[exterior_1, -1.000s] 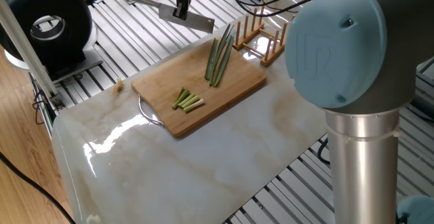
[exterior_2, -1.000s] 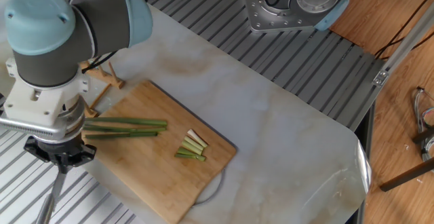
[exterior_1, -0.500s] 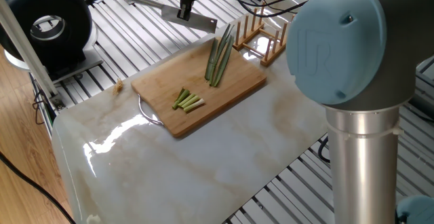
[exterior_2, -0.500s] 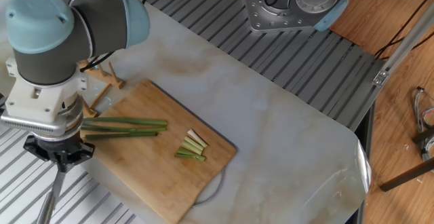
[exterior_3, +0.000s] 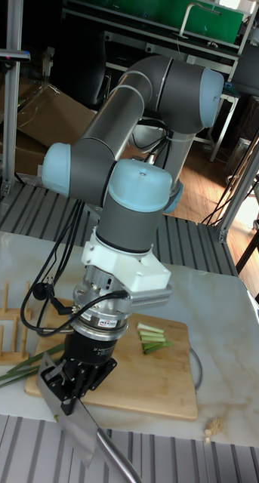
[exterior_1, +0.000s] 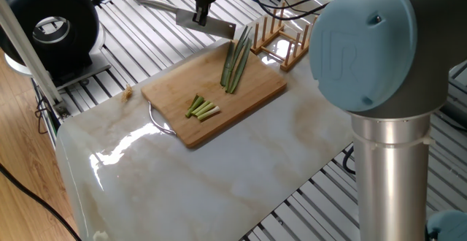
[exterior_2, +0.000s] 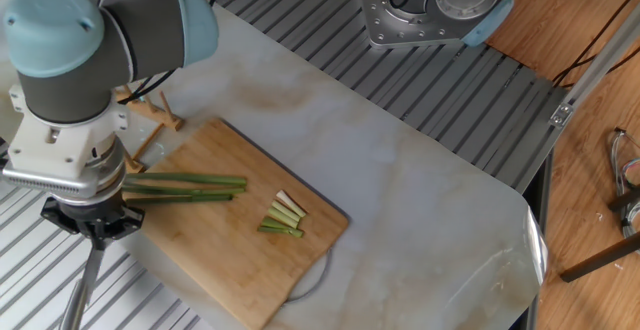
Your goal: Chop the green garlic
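Pincer (exterior_3: pixel 69 390) is clamped on a knife (exterior_3: pixel 69 416) held above the far edge of the cutting board (exterior_1: pixel 211 95), where long green garlic (exterior_1: pixel 235 64) stalks and cut pieces (exterior_1: pixel 202 109) lie on the wooden surface (exterior_1: pixel 219 175).

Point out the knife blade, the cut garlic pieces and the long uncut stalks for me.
knife blade (exterior_1: pixel 211 26): one fixed view, flat of the blade below the gripper.
cut garlic pieces (exterior_1: pixel 202 109): one fixed view, middle of the small pile.
long uncut stalks (exterior_2: pixel 185 187): the other fixed view, mid-length of the stalks.
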